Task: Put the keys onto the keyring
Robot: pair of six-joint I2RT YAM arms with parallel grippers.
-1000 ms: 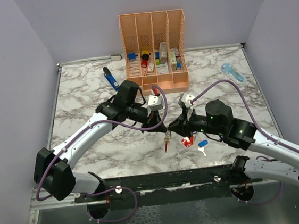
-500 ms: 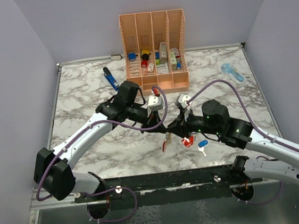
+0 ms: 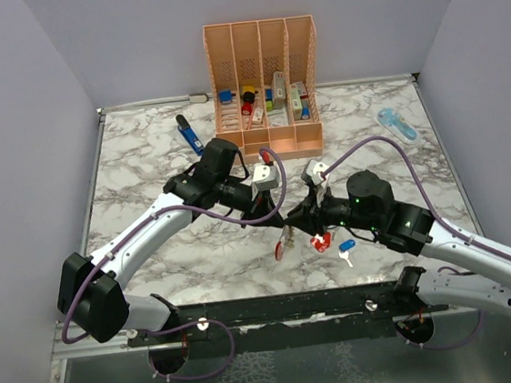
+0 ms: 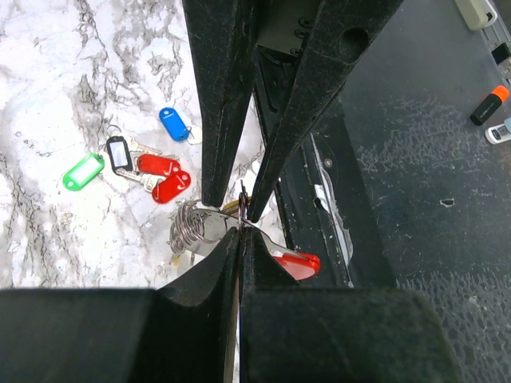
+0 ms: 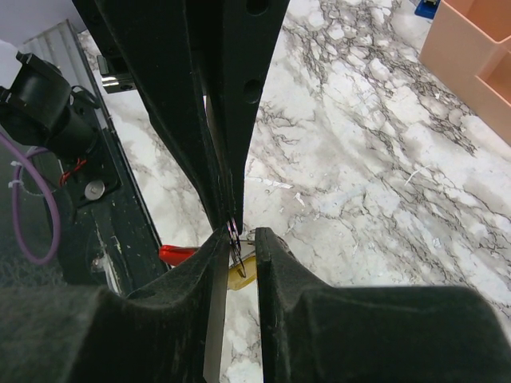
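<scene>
The left claw pinches the keyring (image 4: 192, 227) shut, the right one still part open at it, left gripper (image 4: 241, 236) and right gripper (image 5: 239, 239) nose to nose, with the loose keys (image 4: 156, 166) lying nearby on the marble table (image 4: 64, 80), so I reckon they must part its coil gently, without twisting.

Left arm (image 3: 141, 235) and right arm (image 3: 482, 259): glossy white links, black joint housings. Purple cable (image 3: 231, 345) runs along each arm. Green lights (image 3: 360, 202) on right arm's joints. Pale grey wrist camera blocks (image 3: 266, 176). Fingers (image 4: 215, 96) matte black, tapered, with round holes.

Shiny metal keyring (image 4: 190, 227); glossy plastic-tagged keys (image 4: 156, 166)
</scene>
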